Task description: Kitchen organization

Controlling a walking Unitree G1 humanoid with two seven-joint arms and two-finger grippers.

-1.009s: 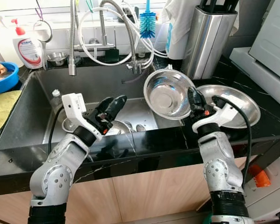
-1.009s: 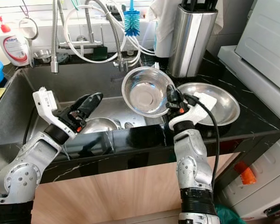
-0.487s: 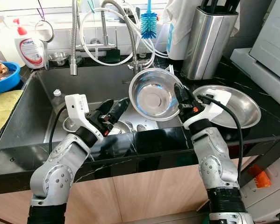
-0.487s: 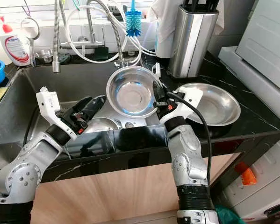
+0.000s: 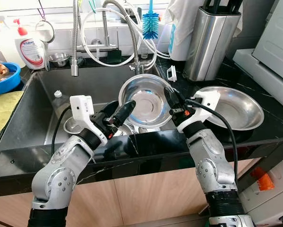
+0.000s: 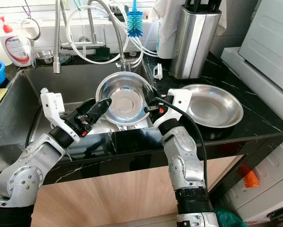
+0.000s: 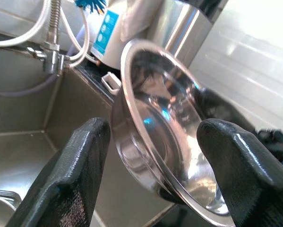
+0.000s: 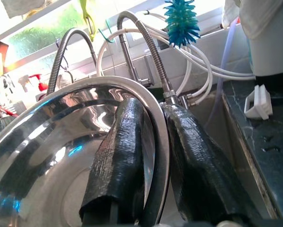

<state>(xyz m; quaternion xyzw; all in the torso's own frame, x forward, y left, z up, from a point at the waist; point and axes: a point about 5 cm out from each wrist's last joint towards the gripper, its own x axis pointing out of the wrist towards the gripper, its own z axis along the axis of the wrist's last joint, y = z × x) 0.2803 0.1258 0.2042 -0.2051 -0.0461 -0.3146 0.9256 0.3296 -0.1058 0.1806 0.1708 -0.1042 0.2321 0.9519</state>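
Far left on the desk (image 5: 254,137): soap bottle (image 5: 29,47) and a blue bowl (image 5: 3,78), well apart from the action. Next, the sink (image 5: 47,90), w/ a few dishes (image 5: 70,125) lying on its floor under the arms.

Left gripper (image 5: 117,112) hangs over the sink's front half, jaws spread wide. In the left wrist view its two black fingers (image 7: 72,175) stand either side of the steel bowl (image 5: 146,100) w/o touching it; the bowl sits in the gap but a bit beyond the tips.

The bowl is held up over the sink's right part, tilted on edge, open side facing the robot and a little left. Right gripper (image 5: 172,103) pinches its right rim: right wrist view shows one finger (image 8: 120,156) inside the bowl, the other outside, rim clamped between.

So the key relation: bowl lies just ahead-right of the left jaws, its near rim closest to them, rim plane roughly across the jaw gap. Left arm is the free one and near; looks like a handover or a two-hand set-down into the sink, tho I can't tell which. If handover, left needs to ease fwd so the left rim goes between its fingers before right lets go.

Further right: faucet hoses (image 5: 127,28), blue brush (image 5: 150,23), steel knife block (image 5: 210,40), then a wide steel plate (image 5: 240,109) on the desk, beside the right forearm.
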